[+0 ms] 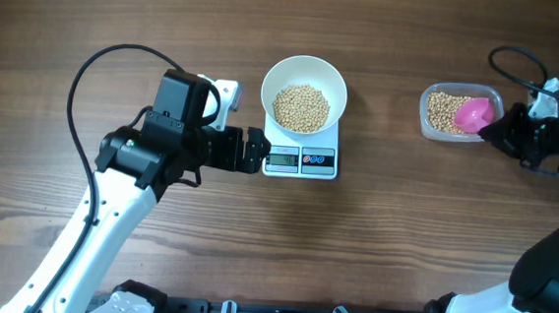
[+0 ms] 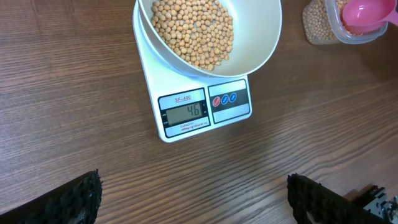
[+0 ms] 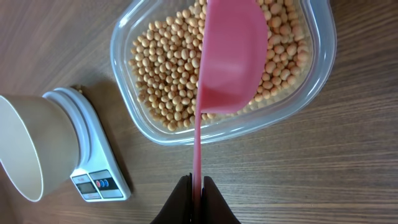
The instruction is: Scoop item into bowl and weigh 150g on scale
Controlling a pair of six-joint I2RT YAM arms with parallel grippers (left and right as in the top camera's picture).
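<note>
Now beans (image 1: 301, 107) in bowl (image 1: 305, 70), tub (image 1: 426, 110); R gripper (image 3: 197, 182) tight on scoop (image 3: 230, 56), L gripper (image 1: 258, 151) wide

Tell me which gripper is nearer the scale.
Left. The left gripper sits open just beside the scale, at its left edge; the right gripper is far to its right, holding the pink scoop over the clear tub.
</note>
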